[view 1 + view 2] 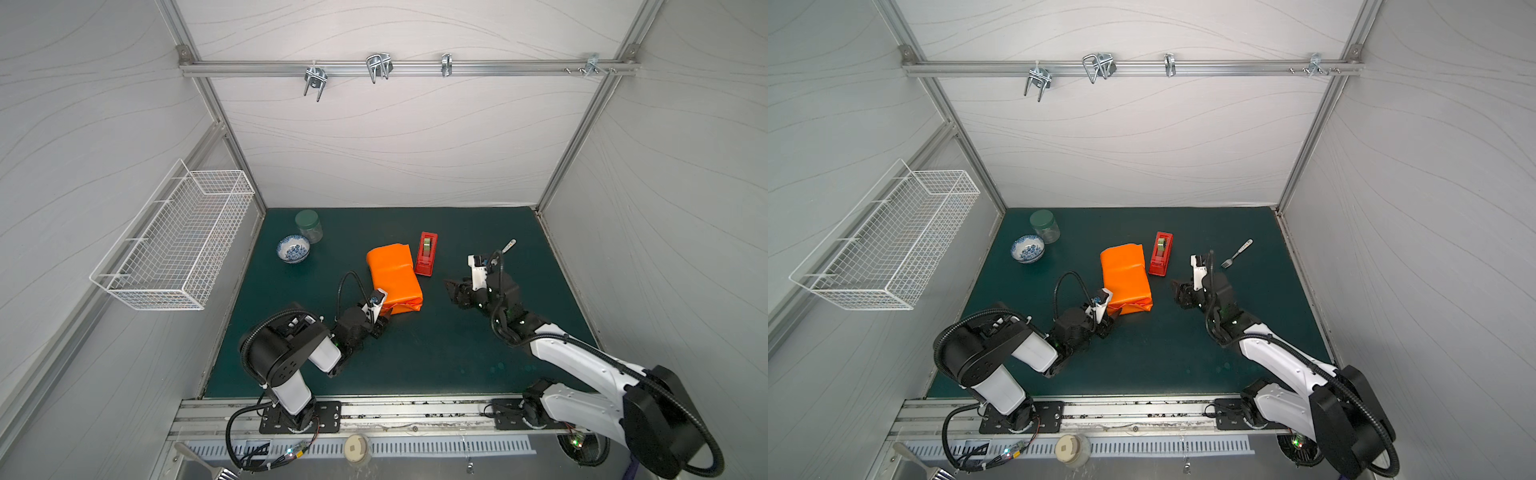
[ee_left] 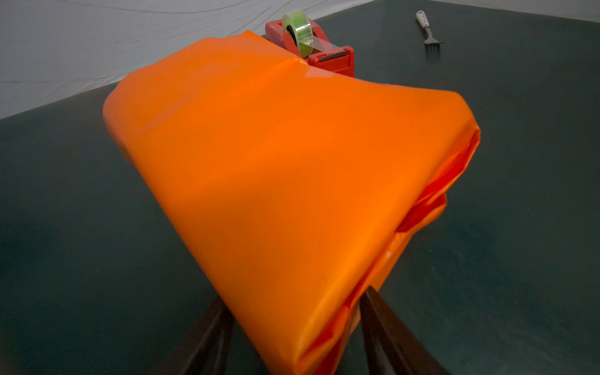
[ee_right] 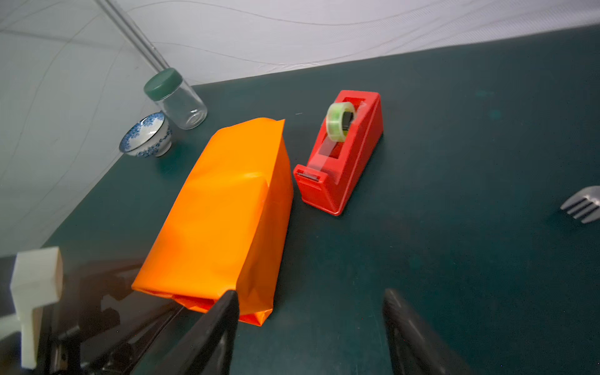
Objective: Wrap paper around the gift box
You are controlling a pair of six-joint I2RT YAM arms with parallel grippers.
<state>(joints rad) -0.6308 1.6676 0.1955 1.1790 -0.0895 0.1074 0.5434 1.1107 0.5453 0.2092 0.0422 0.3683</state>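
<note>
End-folding, I judge: the paper [image 1: 395, 276] lies on the surface [image 1: 415, 357], gift box presumably inside; left hand [image 2: 293, 295] straddles its open near end, grip unclear; right hand [image 3: 310, 293] gapes empty; next, flatten that end.

My workplace, a robotics lab cell: aluminium frame [image 1: 407, 68], white panel walls [image 1: 395, 145], arm bases [image 1: 299, 417] bolted to rail [image 1: 415, 415].

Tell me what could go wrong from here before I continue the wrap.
The paper gapes at its near end in loose folds; only the left gripper pinches it, so a release may let them spring apart. The tape dispenser stands close beside the paper, so the open right gripper could bump it reaching in.
</note>
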